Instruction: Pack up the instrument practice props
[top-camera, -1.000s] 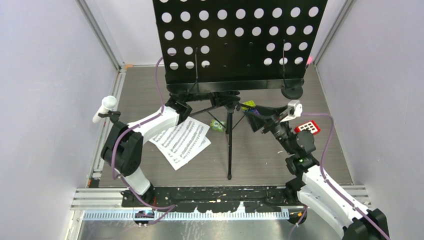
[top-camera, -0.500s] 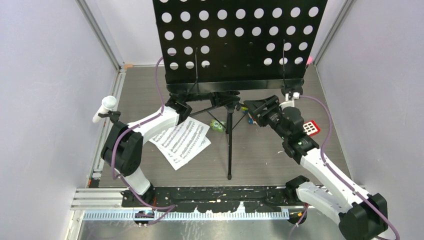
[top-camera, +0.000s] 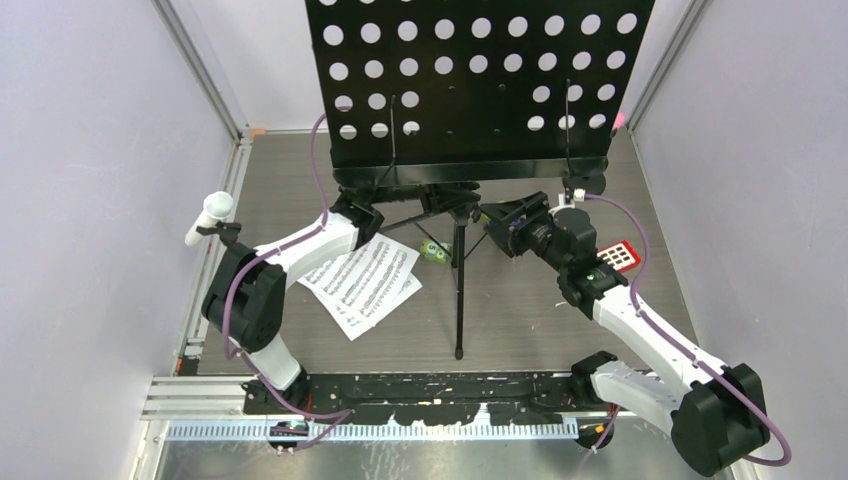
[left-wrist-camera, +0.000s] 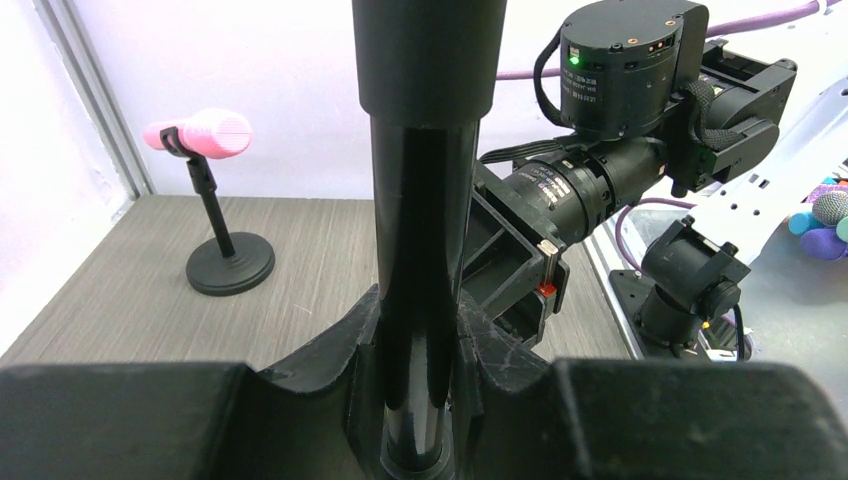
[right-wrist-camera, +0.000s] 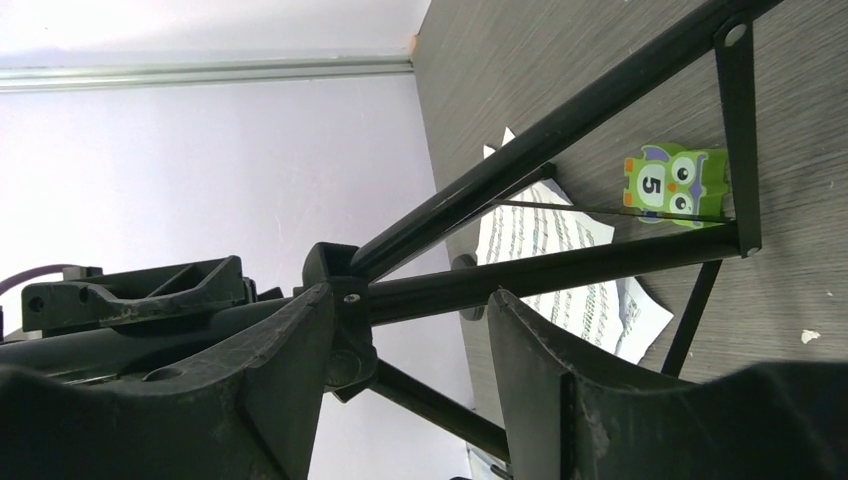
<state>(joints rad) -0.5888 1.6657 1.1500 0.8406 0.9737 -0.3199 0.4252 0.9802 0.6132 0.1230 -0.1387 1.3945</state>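
The black perforated music desk (top-camera: 480, 80) stands on its tripod legs (top-camera: 459, 300) at the back middle. My left gripper (top-camera: 362, 208) is shut on the stand's upright pole (left-wrist-camera: 425, 230), which fills the gap between its jaws (left-wrist-camera: 425, 330). My right gripper (top-camera: 497, 218) is open, and its fingers (right-wrist-camera: 560, 370) straddle the tripod hub (right-wrist-camera: 345, 290) and leg braces without closing on them. White sheet-music pages (top-camera: 365, 285) lie on the floor. The white microphone (top-camera: 210, 215) stands at the left wall. The pink microphone (left-wrist-camera: 205, 133) sits in a black round-based mount (left-wrist-camera: 230, 270).
A green owl block marked 5 (right-wrist-camera: 672, 182) lies under the tripod, also seen from above (top-camera: 433, 250). A red keypad (top-camera: 617, 255) lies right of my right arm. Walls close in on both sides, and a metal rail (top-camera: 440, 385) runs along the near edge.
My right arm has swung left and forward, bringing its open gripper around the tripod hub and covering the colourful blocks. My left arm has stayed still on the pole.
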